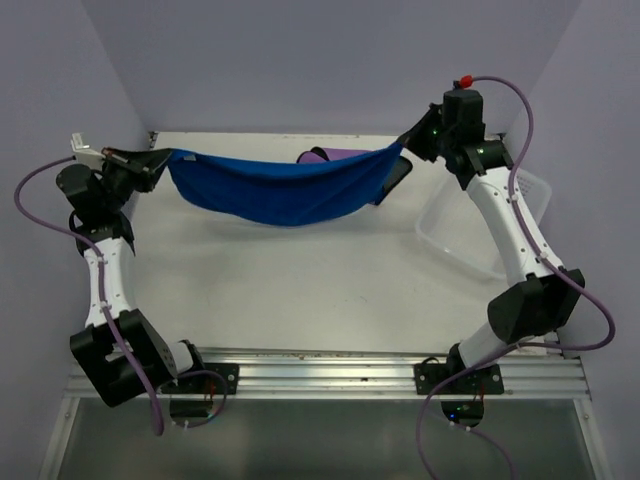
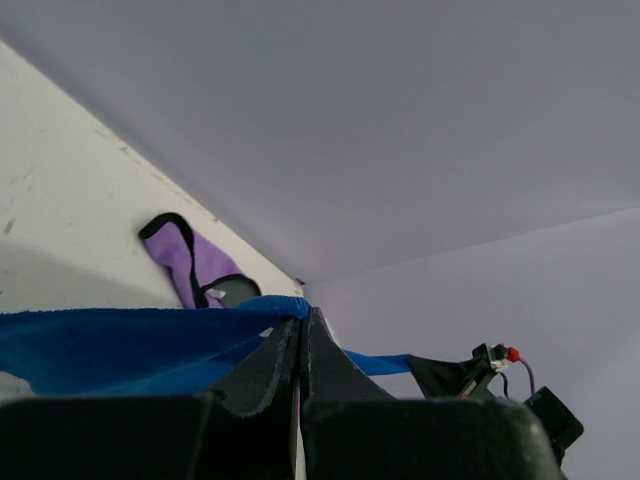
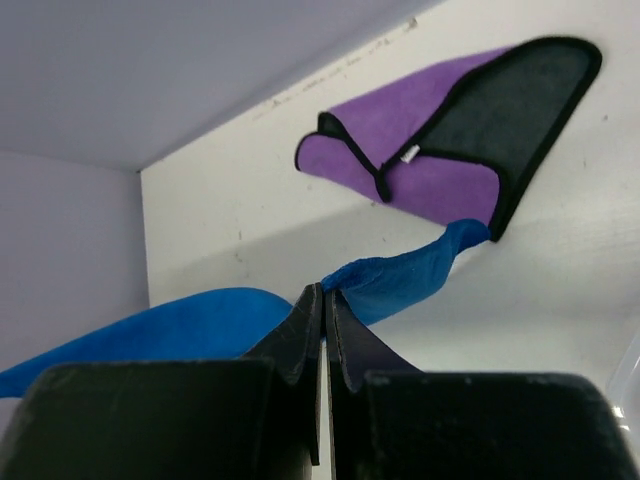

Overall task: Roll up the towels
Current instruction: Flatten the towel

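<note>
The blue towel (image 1: 280, 190) hangs above the far half of the table (image 1: 300, 290), sagging in the middle. It is light and limp, so you do best gripping it at its corners, where it cannot bunch. Your left gripper (image 1: 160, 162) and right gripper (image 1: 403, 148) are each pinched tight on one end of it, and the purple towel (image 1: 335, 154) lies by the back wall.

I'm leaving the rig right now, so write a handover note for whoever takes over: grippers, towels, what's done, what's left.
Left gripper: jaws shut on one end of the blue towel.
Right gripper: jaws shut on the other end.
Blue towel hangs sagging between them, over the table.
Purple towel lies loosely folded by the back wall.
Done: neither rolled. Left: roll both.
</note>
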Available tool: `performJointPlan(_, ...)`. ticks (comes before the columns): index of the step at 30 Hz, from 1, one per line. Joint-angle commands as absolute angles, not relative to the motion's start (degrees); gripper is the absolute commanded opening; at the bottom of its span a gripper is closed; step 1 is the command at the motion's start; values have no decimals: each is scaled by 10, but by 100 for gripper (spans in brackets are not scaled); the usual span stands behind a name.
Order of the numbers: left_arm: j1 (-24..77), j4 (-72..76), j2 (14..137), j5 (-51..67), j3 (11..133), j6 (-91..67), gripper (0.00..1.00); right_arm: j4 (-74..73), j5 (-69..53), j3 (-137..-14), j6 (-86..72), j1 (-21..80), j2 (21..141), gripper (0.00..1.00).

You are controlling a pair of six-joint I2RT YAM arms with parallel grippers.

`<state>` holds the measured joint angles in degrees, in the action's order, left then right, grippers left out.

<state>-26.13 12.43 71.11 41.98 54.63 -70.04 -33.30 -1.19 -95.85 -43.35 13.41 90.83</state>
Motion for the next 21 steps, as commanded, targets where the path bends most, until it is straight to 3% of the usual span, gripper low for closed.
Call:
performJointPlan(1,-278,242,709,482,593,-792,0,-347,-41,-1023,-417,118,900,0)
performJointPlan(7,-293,251,656,497,502,-789,0,-304,-83,-911,-426,109,844,0)
performJointPlan(17,-364,258,475,526,125,-785,0,-231,-110,-571,-434,109,673,0)
performJointPlan(21,-373,248,426,523,94,-797,0,-259,-104,-510,-425,108,611,0)
